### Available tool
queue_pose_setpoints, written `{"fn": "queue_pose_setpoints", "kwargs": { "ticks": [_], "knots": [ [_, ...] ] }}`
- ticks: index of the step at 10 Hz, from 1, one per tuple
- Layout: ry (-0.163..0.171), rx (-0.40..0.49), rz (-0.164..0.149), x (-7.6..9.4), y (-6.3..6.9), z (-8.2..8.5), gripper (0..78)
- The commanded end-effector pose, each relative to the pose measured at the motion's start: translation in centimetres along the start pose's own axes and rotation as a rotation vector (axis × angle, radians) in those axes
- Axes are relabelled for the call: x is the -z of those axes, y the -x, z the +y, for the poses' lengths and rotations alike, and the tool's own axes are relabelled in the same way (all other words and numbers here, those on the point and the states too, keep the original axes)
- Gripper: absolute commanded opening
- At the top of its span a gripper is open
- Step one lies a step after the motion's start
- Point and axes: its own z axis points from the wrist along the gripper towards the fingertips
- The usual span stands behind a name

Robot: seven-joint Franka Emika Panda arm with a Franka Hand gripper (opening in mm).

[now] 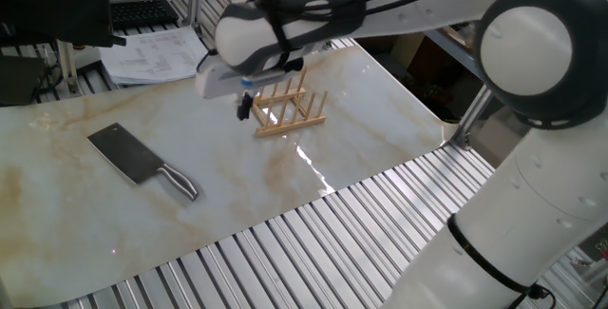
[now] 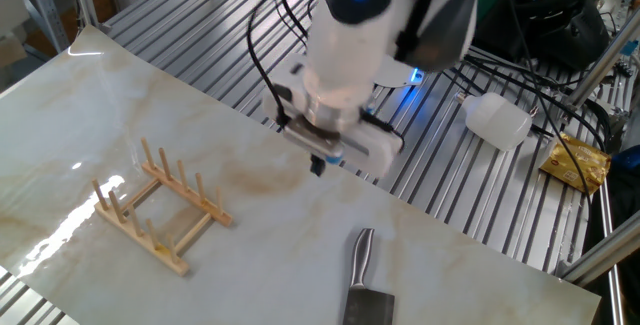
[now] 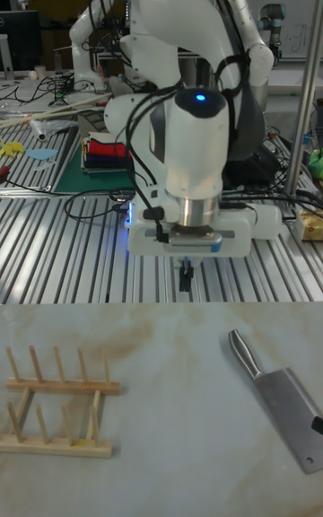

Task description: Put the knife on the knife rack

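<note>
Marbled surface (image 1: 57,147) carries the knife (image 1: 142,162) lying flat, well apart from the knife rack (image 1: 290,109) — my claw (image 3: 185,278) hangs empty between them, fingers nearly together — and grabbing that slick handle off-centre could let the heavy blade swing.

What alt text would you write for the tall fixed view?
A white robot arm hangs its tool above a marble table. A wooden rack stands empty at left, and a knife lies flat at right.
</note>
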Motion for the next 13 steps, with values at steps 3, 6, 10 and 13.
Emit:
{"fn": "queue_pose_setpoints", "kwargs": {
  "ticks": [3, 6, 10, 13],
  "knots": [
    [0.003, -0.031, -0.027, -4.6, 0.1, 3.7, 0.0],
    [-0.007, 0.005, 0.031, -4.6, 0.1, 3.7, 0.0],
    [-0.013, 0.027, 0.034, -4.6, 0.1, 3.7, 0.0],
    [-0.013, 0.052, 0.01, -6.9, 1.2, 4.7, 0.0]
  ]
}}
